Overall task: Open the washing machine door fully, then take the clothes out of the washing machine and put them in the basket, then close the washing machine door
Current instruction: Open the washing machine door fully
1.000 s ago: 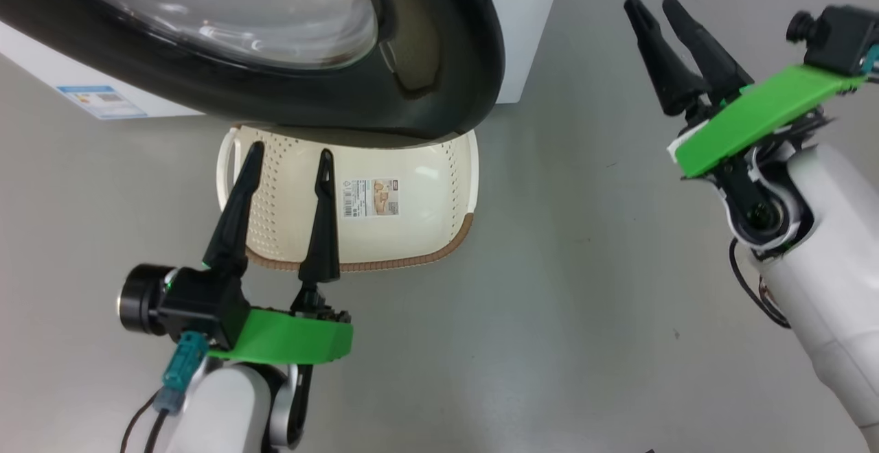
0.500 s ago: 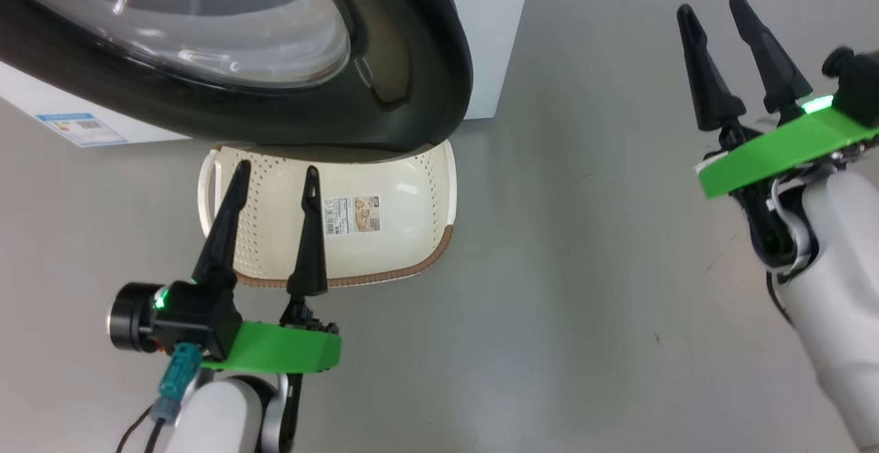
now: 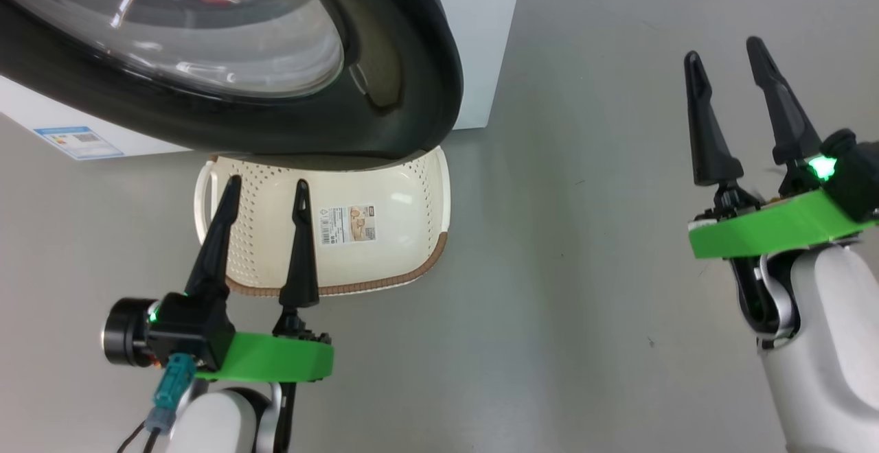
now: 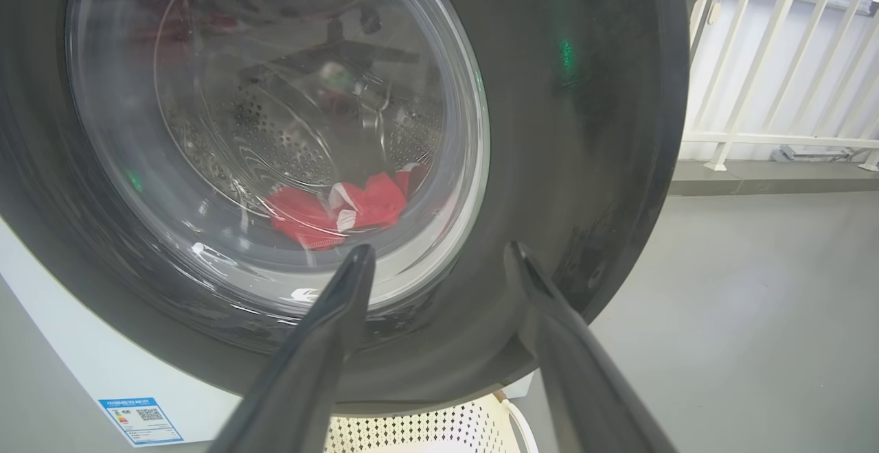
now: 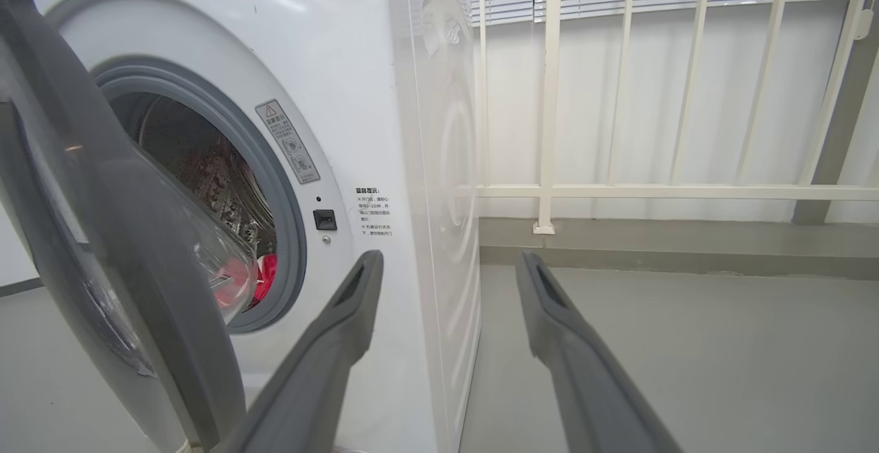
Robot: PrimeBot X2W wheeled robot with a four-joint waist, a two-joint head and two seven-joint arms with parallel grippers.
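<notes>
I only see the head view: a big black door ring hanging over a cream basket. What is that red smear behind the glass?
Observer: In the left wrist view, red clothes with white trim lie at the bottom of the perforated drum.
Visitor: Is the washing machine door shut on them?
Observer: No. The right wrist view shows it swung partly away from the grey gasket.
Visitor: What stands beyond the washing machine?
Observer: A white railing stands beside it, in the right wrist view.
</notes>
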